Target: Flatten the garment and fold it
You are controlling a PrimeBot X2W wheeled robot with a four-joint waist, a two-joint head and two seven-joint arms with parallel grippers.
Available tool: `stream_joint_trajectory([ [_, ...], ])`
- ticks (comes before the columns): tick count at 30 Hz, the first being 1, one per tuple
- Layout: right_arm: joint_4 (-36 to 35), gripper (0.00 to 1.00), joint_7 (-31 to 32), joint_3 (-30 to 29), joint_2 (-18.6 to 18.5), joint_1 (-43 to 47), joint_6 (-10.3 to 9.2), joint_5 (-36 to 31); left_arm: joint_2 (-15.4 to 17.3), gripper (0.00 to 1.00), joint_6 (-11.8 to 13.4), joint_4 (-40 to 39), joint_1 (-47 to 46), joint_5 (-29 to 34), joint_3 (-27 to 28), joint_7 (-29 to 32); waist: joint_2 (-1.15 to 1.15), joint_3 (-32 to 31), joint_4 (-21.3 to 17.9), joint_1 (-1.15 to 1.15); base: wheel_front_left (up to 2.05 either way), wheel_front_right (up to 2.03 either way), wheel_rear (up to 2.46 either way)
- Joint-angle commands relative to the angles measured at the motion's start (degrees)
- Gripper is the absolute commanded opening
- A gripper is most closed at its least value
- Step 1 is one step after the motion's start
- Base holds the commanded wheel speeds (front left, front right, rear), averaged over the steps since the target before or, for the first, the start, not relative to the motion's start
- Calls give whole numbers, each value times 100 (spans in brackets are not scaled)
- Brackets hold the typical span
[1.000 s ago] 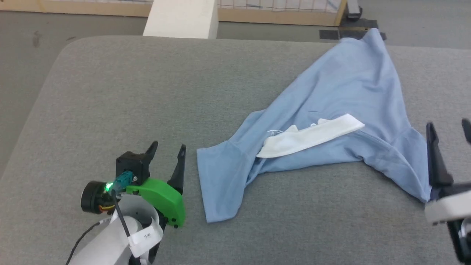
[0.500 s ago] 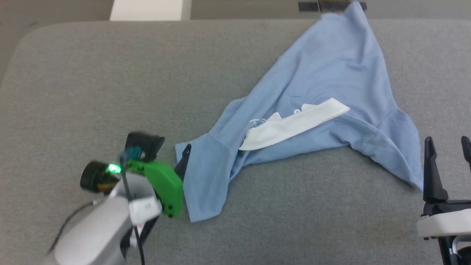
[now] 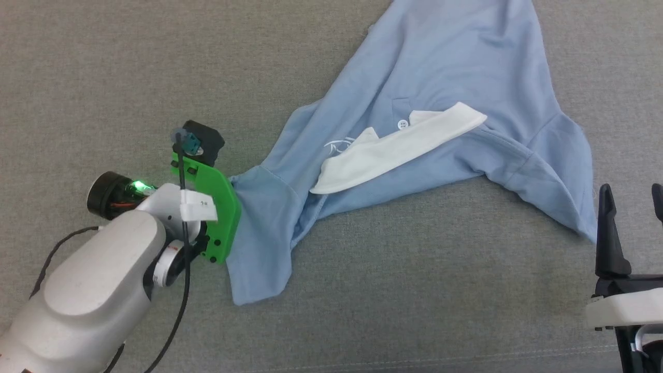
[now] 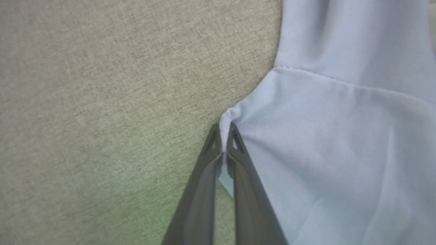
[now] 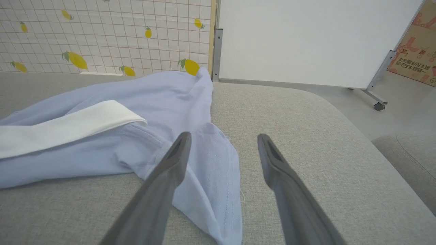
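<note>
The garment (image 3: 445, 88), a light blue polo shirt with a white collar (image 3: 399, 147), lies crumpled on the grey cushion (image 3: 129, 67). My left gripper (image 4: 223, 131) is shut on the edge of its near sleeve (image 4: 306, 146), fabric pinched between the fingertips. In the head view that gripper's green-shelled wrist (image 3: 217, 207) sits against the sleeve (image 3: 261, 217). My right gripper (image 5: 223, 139) stands open, its fingers above the other sleeve's hem (image 5: 218, 163); in the head view it is at the lower right (image 3: 632, 194), just right of that sleeve (image 3: 564, 181).
The cushion's rounded right corner (image 5: 340, 115) drops to the floor. Behind it stand a lemon-patterned tiled wall (image 5: 102, 34), a white board on wheels (image 5: 306, 37) and a cardboard box (image 5: 417, 54).
My left gripper has moved right to the sleeve edge and shut on it. The head camera has tilted down, shifting the whole picture. The right gripper stays open beside the other sleeve.
</note>
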Motion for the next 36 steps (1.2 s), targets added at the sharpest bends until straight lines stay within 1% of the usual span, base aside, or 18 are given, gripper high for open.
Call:
stream_joint_trajectory([
  [1, 31, 100, -41, -3, 33, -83, -9, -53, 69, 0, 95, 85, 151, 16, -10, -118, 0, -74, 31, 0, 0, 0, 0],
  [8, 137, 100, 22, 31, 45, -139, -9, -94, 383, 0, 600, 11, 56, 356, 575, -1194, 0, -304, 133, 0, 0, 0, 0],
  [13, 186, 100, 82, 127, 7, -176, -9, -102, 537, 0, 861, 182, -13, 476, 859, -1617, 0, -290, 156, 0, 0, 0, 0],
  [14, 195, 100, 93, 142, -3, -182, -9, -104, 538, 47, 902, 239, -11, 485, 891, -1676, 0, -269, 158, 0, 0, 0, 0],
  [15, 202, 100, 101, 153, -9, -185, -9, -106, 526, 100, 922, 295, 3, 474, 904, -1701, 0, -253, 159, 0, 0, 0, 0],
  [18, 237, 100, 104, 163, -30, -193, -9, -111, 465, 100, 966, 441, 47, 481, 903, -1811, 0, -216, 170, 0, 0, 0, 0],
  [21, 263, 100, 119, 139, -36, -196, -9, -116, 344, 100, 996, 482, 83, 501, 954, -2151, 0, -253, 220, 0, 0, 0, 0],
  [24, 297, 100, 151, 137, -76, -203, -9, -101, 202, 100, 1055, 484, 167, 550, 1043, -2689, 0, -383, 300, 0, 0, 0, 0],
  [25, 309, 100, 174, 133, -110, -205, -9, -76, 122, 100, 1114, 438, 248, 588, 1136, -3124, 0, -482, 364, 0, 0, 0, 0],
  [27, 322, 100, 205, 127, -139, -195, -9, -52, 58, 100, 1143, 373, 377, 621, 1188, -3509, 0, -599, 434, 0, 0, 0, 0],
  [30, 323, 100, 259, 127, -167, -153, -9, -19, -9, 100, 1145, 223, 608, 633, 1204, -3911, 0, -752, 532, 0, 0, 0, 0],
  [32, 319, 100, 300, 135, -179, -103, -9, 0, -40, 100, 1112, 131, 837, 587, 1127, -3965, 0, -855, 594, 0, 0, 0, 0],
  [35, 295, 100, 345, 143, -184, -35, -9, 19, -40, 100, 1091, 26, 1120, 480, 930, -3640, 0, -942, 645, 0, 0, 0, 0],
  [36, 277, 100, 360, 149, -184, -13, -9, 25, -30, 100, 1098, -12, 1214, 417, 858, -3445, 0, -957, 651, 0, 0, 0, 0],
])
